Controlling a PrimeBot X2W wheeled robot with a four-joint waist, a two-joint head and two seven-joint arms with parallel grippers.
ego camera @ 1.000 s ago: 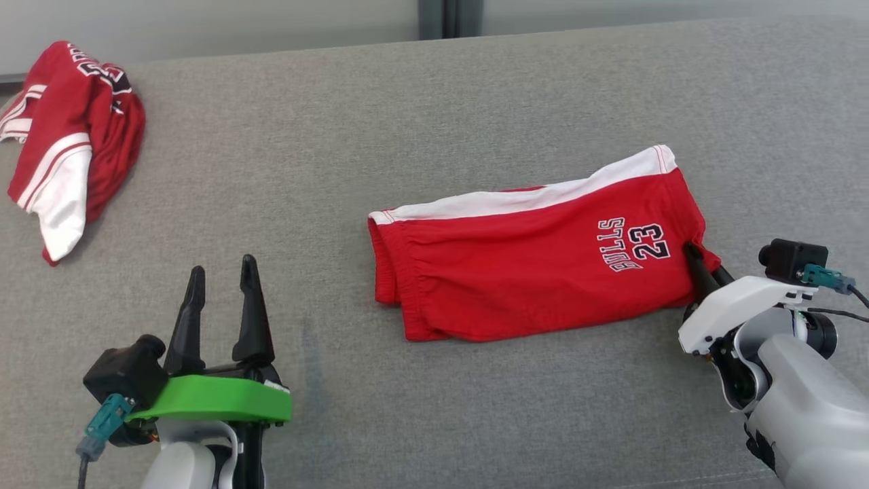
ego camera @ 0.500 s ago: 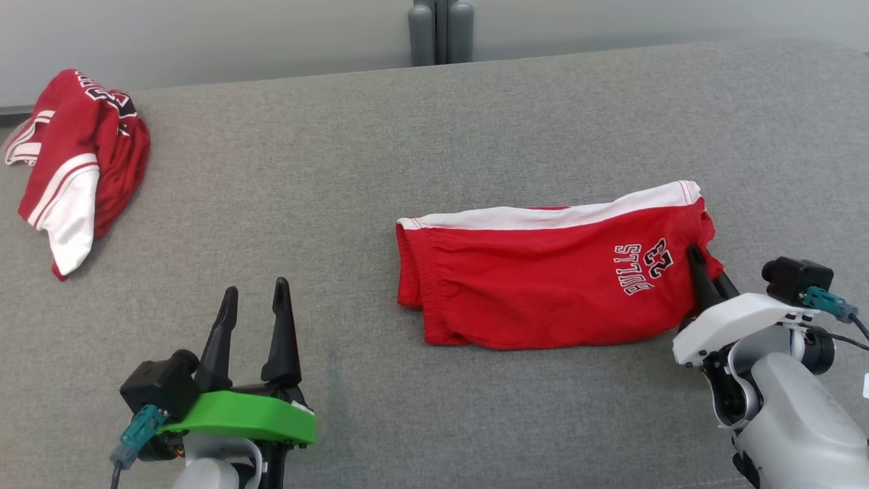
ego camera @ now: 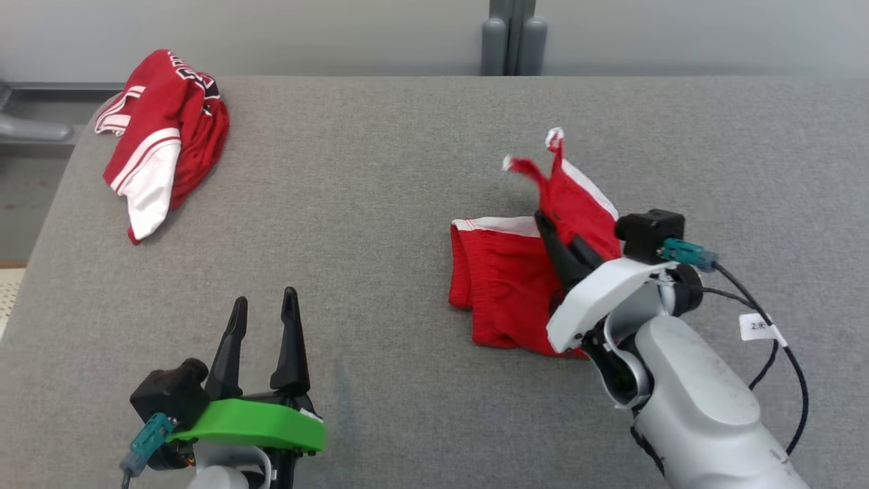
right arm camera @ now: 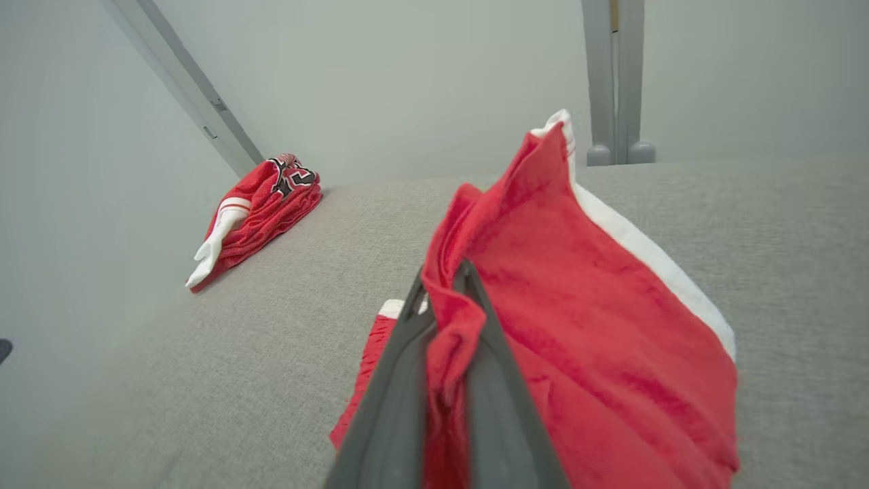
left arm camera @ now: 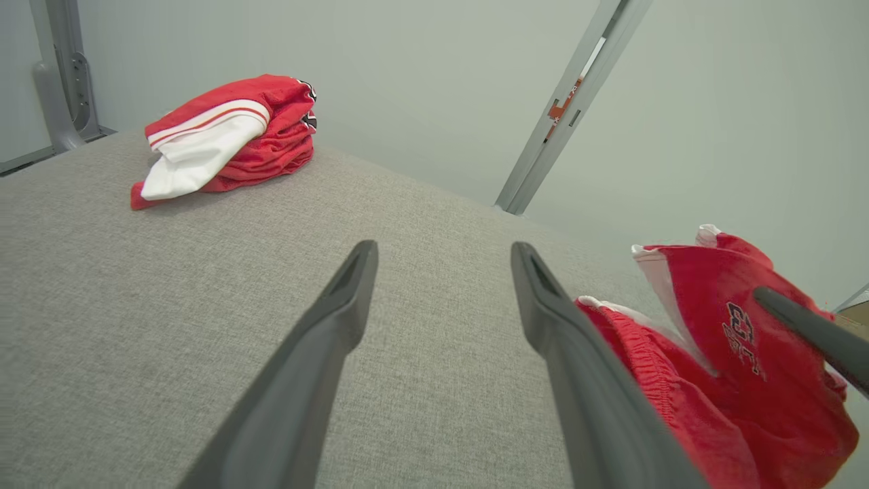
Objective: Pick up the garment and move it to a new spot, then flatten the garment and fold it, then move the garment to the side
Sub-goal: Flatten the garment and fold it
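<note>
Head view, listed from the lower edge upward.

1. Left hand (ego camera: 265,296), lower left of frame, on a green mount. The two dark fingers are spread wide with nothing between them, and it sits over a bare stretch of the grey cloth-covered table (ego camera: 380,204).

2. Right hand (ego camera: 546,221), lower right reaching to centre right. The fingers are pressed together, pinching a bunched fold of the red shorts (ego camera: 502,285). In the right wrist view, cloth is squeezed up between the two fingers.

3. Red shorts with a white side stripe, centre right of frame. The gathered waistband end lies flat on the table. The leg end is lifted off it in the pinch and carried over toward the waistband, its hem corners flapping free above.
   Handling, as judged: light, soft and limp. It will sag from a single pinch and keep no shape of its own. Best taken at an edge, either a hem corner or the thicker elastic waistband, catching all layers together.

4. Second red-and-white garment (ego camera: 163,136), a crumpled heap at upper left, well apart from the shorts.

5. Grey post (ego camera: 514,41), top centre, behind the table's far edge.
</note>
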